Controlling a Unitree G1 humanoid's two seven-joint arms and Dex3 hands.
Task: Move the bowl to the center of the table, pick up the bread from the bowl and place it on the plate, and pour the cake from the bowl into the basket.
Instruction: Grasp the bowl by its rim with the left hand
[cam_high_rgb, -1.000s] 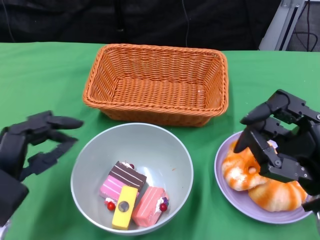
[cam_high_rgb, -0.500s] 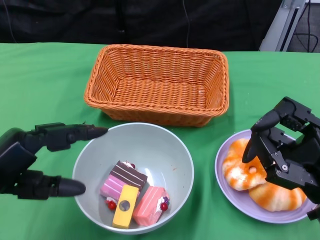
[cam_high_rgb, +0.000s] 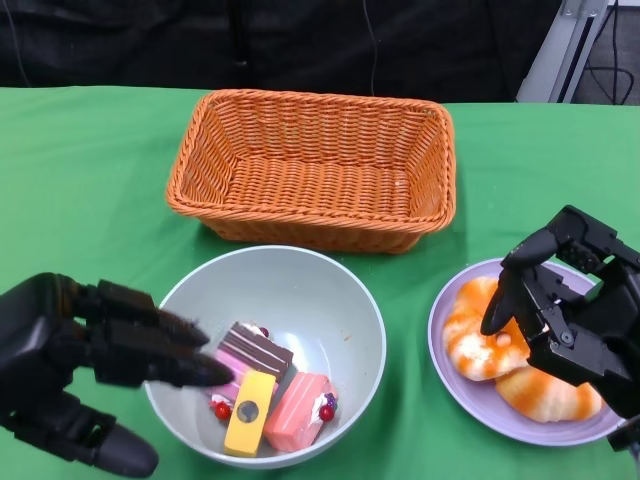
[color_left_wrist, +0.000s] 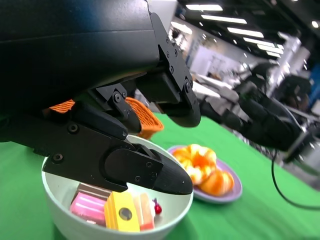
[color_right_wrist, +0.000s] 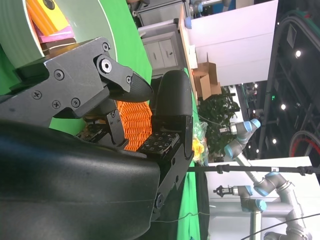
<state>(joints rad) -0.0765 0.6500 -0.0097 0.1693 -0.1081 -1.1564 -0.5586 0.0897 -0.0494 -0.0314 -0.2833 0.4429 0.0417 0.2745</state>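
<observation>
Since the bowl (cam_high_rgb: 265, 355) sits at the near middle of the table, just in front of the basket (cam_high_rgb: 312, 168), and the bread (cam_high_rgb: 500, 355) already lies on the plate (cam_high_rgb: 470, 395) at the near right, the remaining work seems to be the pouring of the cake pieces (cam_high_rgb: 262, 388) into the basket. The bowl looks like a smooth, stiff, pale shell, probably light but rather slippery, so a firm hold on its left rim, with fingers (cam_high_rgb: 165, 345) inside and the thumb outside, seems the safest place. The cake pieces are small blocks lying loose on the bowl's bottom (they would likely slide out together once the bowl is tilted enough).

The left hand (cam_high_rgb: 85, 365) is at the bowl's near left side with its fingers spread apart, the upper ones reaching over the rim above the cakes, and it grips nothing yet. The right hand (cam_high_rgb: 565, 310) hovers over the plate with its fingers bent but apart, and it holds nothing.

The table (cam_high_rgb: 90, 170) is covered by a green cloth, flat and a little soft, which should keep the bowl from sliding much. The basket is wide and open, close behind the bowl, so the way for tipping is short. In the wrist views a big hall with ceiling lights and other robot arms is visible beyond the table.
</observation>
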